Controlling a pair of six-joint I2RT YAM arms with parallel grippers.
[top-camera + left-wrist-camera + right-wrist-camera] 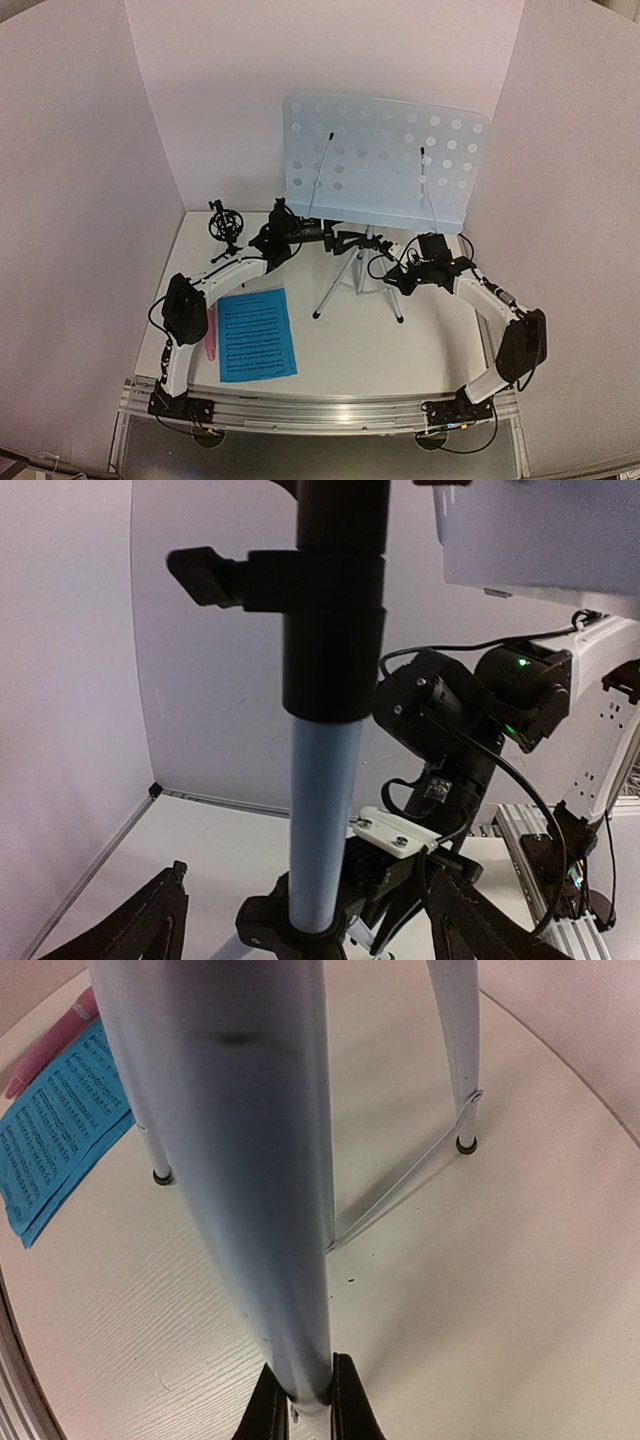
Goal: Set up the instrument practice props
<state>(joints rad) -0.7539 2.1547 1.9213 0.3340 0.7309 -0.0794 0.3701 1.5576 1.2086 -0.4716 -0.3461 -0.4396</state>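
Silver tripod leg (260, 1160) fills the right wrist view, pinched by the right gripper (305, 1385) at its near end. Left gripper (310, 890) stands spread wide around the pole (322, 820), not touching it. On the table (420, 345) the music stand (352, 268) is upright under its pale-blue desk (385, 160). Sheet music (256, 335) lies flat front-left, the pink microphone (211, 338) just beside it, and the black mic mount (224, 225) stands behind.
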